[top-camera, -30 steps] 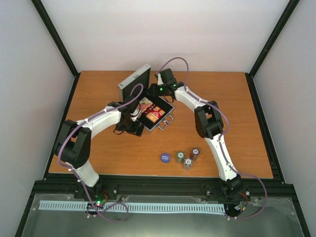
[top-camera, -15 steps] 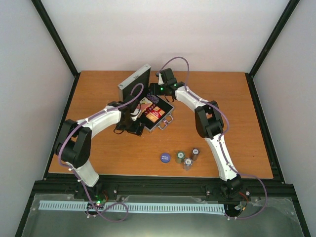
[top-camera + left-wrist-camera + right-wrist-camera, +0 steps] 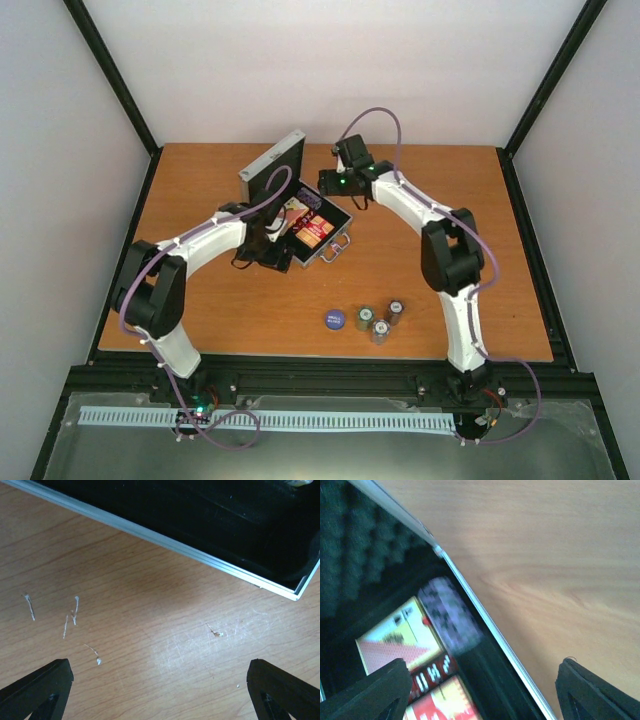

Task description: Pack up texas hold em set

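A robotics lab test cell — plain white walls and black frame posts enclosing a wooden table — near-edge mounting rail.

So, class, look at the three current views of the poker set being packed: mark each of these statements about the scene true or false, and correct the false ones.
1. The lid of the silver case stands open. True.
2. The blue disc lies inside the case. False: it lies on the table, beside three chip stacks.
3. The left gripper is shut on a card deck. False: it is open and empty, over bare table beside the case's corner.
4. Red card decks lie in the case. True.
5. The right gripper is open, over the case's rim. True.
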`<state>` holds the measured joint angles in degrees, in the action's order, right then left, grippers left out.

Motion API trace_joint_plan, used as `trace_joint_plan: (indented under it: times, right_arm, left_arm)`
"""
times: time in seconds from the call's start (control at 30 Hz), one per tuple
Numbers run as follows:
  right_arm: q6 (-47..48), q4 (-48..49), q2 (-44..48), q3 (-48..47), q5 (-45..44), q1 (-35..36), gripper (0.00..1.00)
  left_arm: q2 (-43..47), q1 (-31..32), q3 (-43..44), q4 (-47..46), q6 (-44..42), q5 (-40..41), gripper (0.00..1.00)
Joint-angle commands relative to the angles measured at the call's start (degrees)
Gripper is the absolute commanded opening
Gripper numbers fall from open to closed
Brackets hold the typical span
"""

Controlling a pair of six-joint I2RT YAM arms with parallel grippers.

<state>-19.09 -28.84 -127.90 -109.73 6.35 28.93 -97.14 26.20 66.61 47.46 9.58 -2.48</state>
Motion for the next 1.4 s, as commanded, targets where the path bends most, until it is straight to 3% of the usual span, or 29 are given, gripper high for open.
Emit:
trace_joint_plan:
  times: [0.0, 0.17, 0.37, 0.6, 0.93, 1.13, 1.27, 1.37]
  right_arm:
    - [1.7, -10.3, 9.5, 9.8, -7.7, 0.2, 0.80]
    - [0.7, -15.6, 21.5, 29.5, -13.6, 1.1, 0.80]
    - [-4.1, -17.6, 34.9, 49.8, -13.4, 3.0, 0.80]
    - [-6.1, -19.6, 43.4, 57.6, -11.5, 4.4, 0.79]
    - [-5.6, -21.4, 45.4, 62.8, -5.6, 6.2, 0.70]
    - [-6.1, -22.1, 44.1, 62.1, -4.4, 6.9, 0.48]
    - [-6.1, -23.3, 43.9, 60.8, -3.4, 7.0, 0.26]
    - [-5.9, -24.9, 44.2, 58.3, -5.5, 7.0, 0.20]
  left_arm:
    - [-1.2, -0.5, 2.8, 0.1, -1.4, -0.4, 0.98]
    - [-1.9, -0.5, 3.5, -0.4, -1.5, -0.4, 0.98]
    - [-3.4, -0.5, 4.3, -0.9, -0.7, -1.5, 0.98]
    - [-5.1, -0.5, 5.2, -0.5, -1.4, -0.7, 0.98]
    - [-4.9, -0.6, 4.4, -0.9, -1.1, -0.3, 0.98]
    - [-4.4, -0.5, 4.7, -0.8, -1.3, 0.1, 0.98]
    - [-4.1, -0.5, 4.7, -0.8, -1.5, 0.2, 0.98]
    - [-4.1, -0.5, 4.9, -0.7, -1.8, 0.4, 0.98]
